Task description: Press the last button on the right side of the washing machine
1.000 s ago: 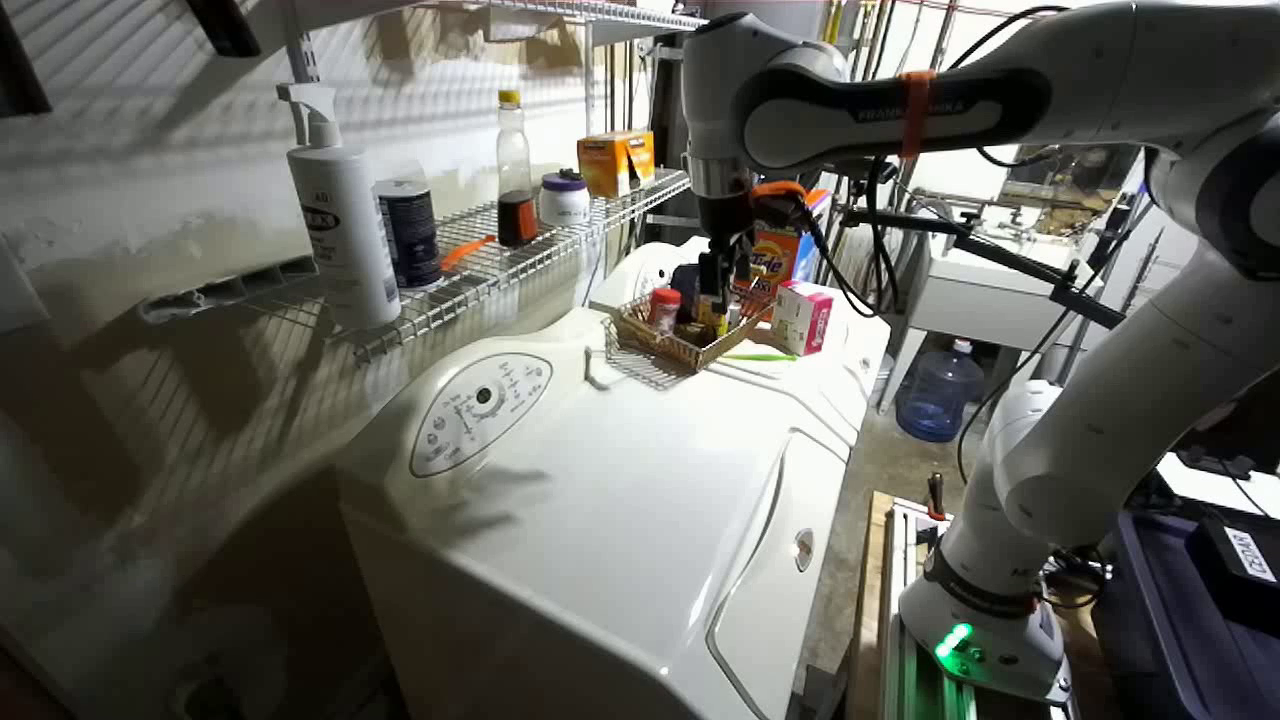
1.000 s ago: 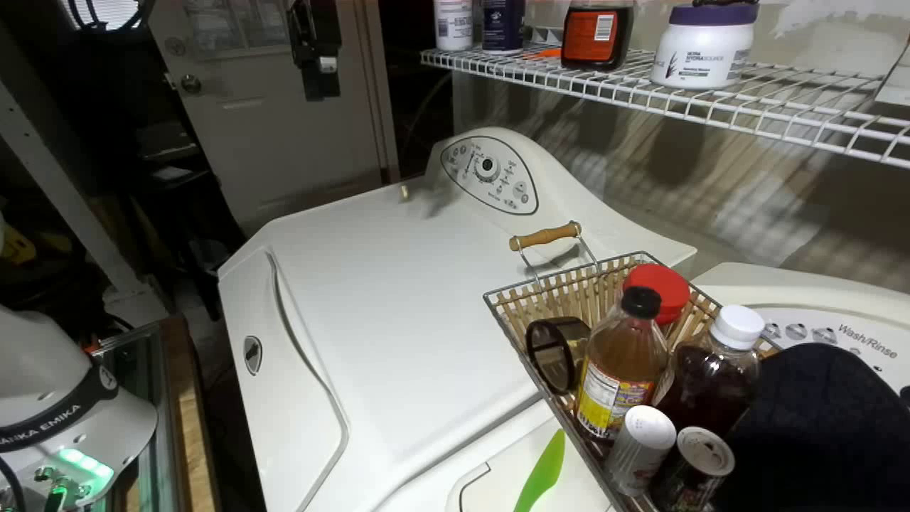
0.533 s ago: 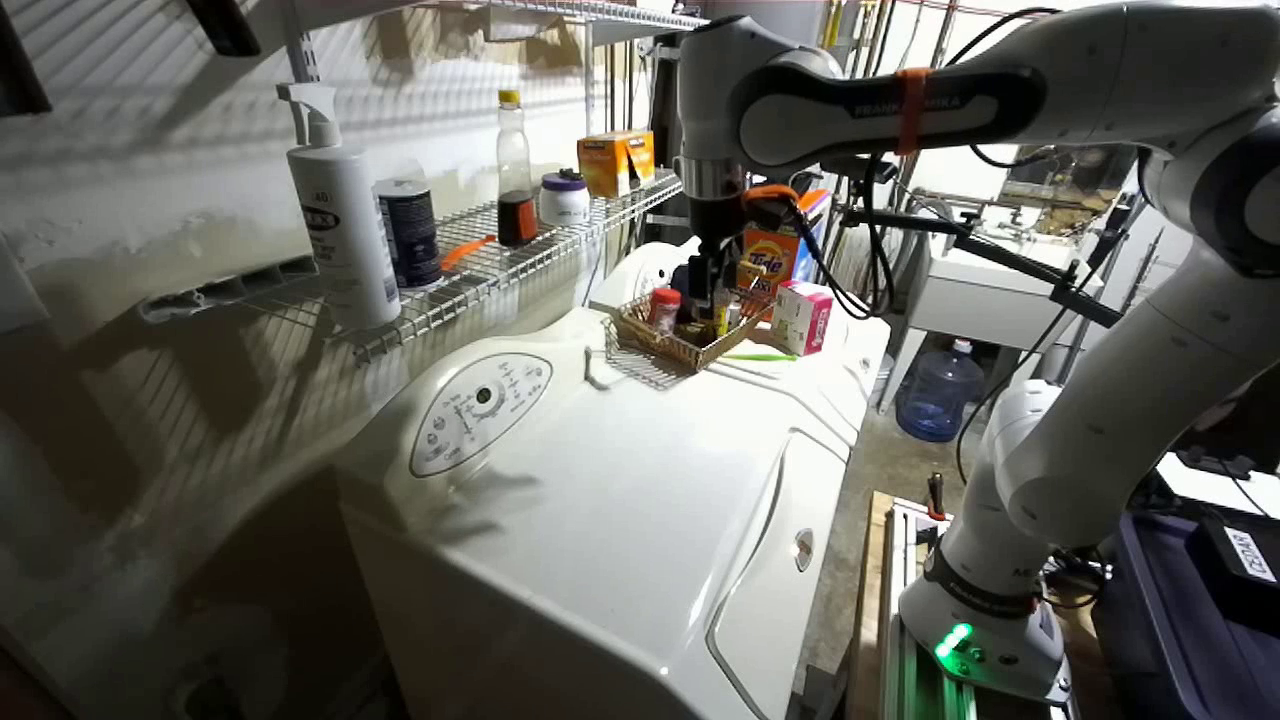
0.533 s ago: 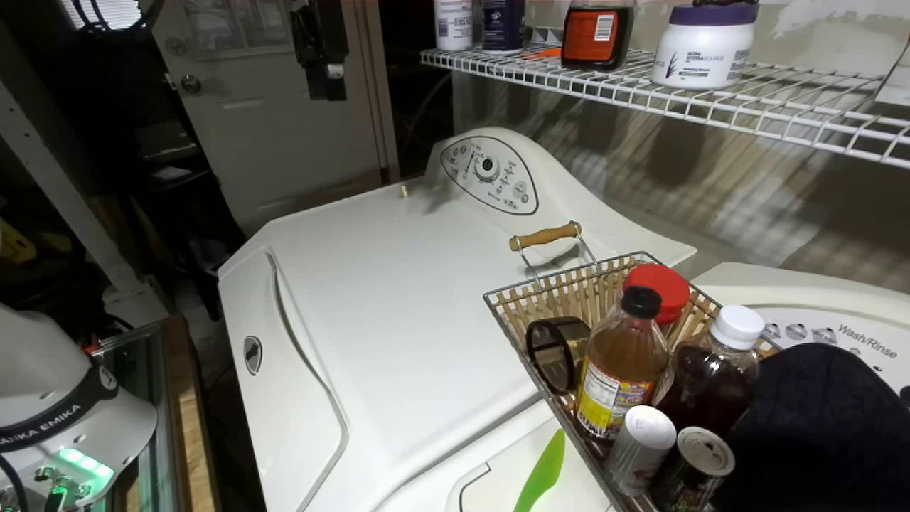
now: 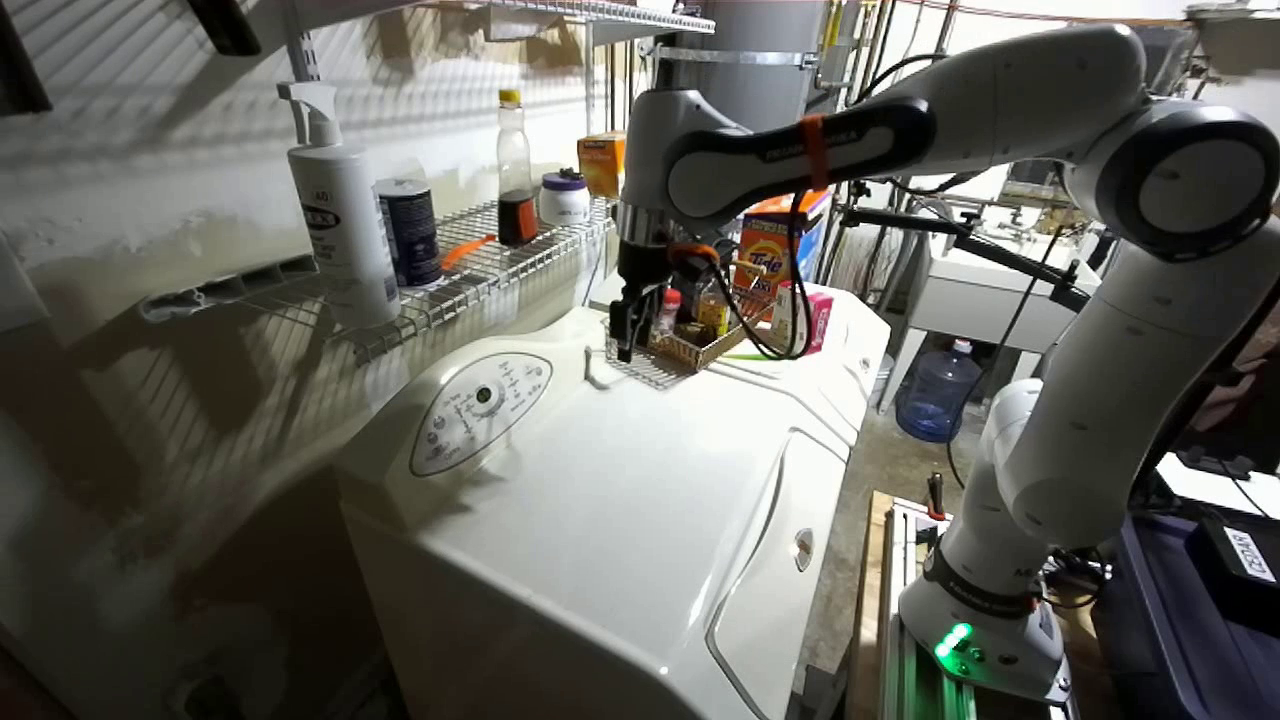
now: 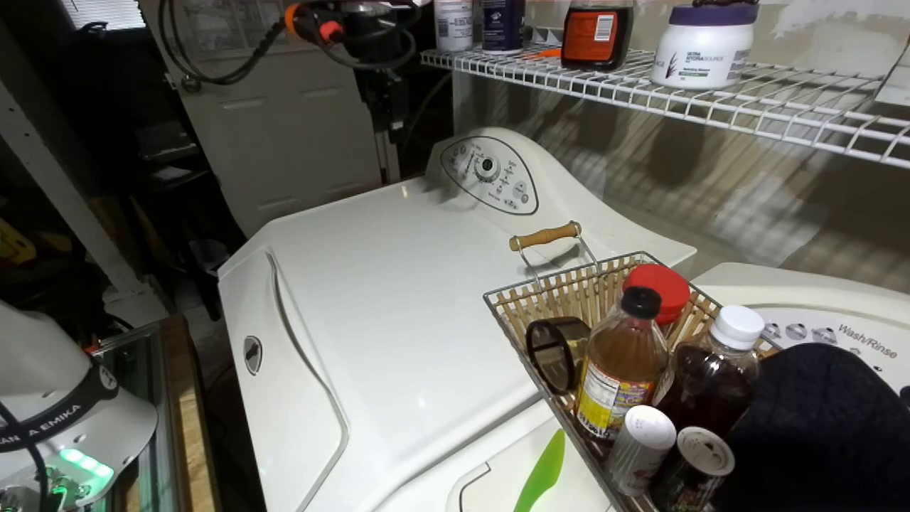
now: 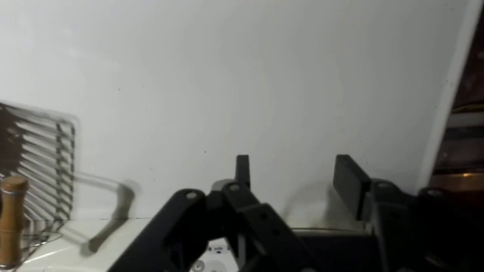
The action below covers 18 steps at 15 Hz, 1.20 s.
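Observation:
The white washing machine [image 5: 600, 520] shows in both exterior views [image 6: 384, 284], and its lid [image 7: 196, 75] fills most of the wrist view. Its oval control panel [image 5: 480, 415] with a dial and round buttons shows in both exterior views [image 6: 490, 174]. The panel's end nearest the basket carries round buttons [image 6: 520, 188]. In the wrist view a small part of the panel [image 7: 217, 260] shows behind the gripper linkage. My gripper [image 7: 292, 156] is open with nothing between its fingers. It hangs above the machine, pointing down, apart from the panel [image 5: 622, 350].
A wire basket [image 6: 561, 284] of bottles with a wooden handle [image 6: 544, 236] stands beside the panel. A wire shelf [image 5: 520, 265] with bottles runs along the wall above. A green utensil [image 6: 542, 473] and a pink box [image 5: 805, 318] lie near the basket.
The arm has swung left and lowered in one exterior view, from over the basket to in front of it. In the other exterior view the gripper has moved right and down, nearer the panel.

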Motion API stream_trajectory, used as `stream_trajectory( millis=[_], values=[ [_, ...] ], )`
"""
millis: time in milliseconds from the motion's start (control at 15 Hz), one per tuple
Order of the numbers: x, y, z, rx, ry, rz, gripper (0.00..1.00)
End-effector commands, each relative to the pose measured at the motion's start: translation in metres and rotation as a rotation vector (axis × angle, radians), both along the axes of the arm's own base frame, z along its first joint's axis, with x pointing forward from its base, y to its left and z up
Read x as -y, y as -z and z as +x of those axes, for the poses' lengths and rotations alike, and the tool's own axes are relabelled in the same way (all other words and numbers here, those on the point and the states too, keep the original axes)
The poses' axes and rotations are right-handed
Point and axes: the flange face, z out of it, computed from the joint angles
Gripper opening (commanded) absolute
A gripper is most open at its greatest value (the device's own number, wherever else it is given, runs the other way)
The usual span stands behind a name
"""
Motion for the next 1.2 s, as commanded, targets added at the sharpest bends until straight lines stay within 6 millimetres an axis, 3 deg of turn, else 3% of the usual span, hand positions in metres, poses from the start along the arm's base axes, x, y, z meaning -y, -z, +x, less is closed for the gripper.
stream_trajectory(
  millis=[0,267,333,600,1133],
  values=[
    [-0.003,0.046,0.040,0.077,-0.020,0.046,0.30],
    [0.000,0.089,0.074,0.183,-0.025,0.079,0.03],
    [0.001,0.096,0.080,0.201,-0.023,0.090,0.01],
    [0.005,0.124,0.098,0.273,-0.014,0.102,0.00],
    [0.017,0.153,0.125,0.363,-0.014,0.098,0.00]
  ],
)
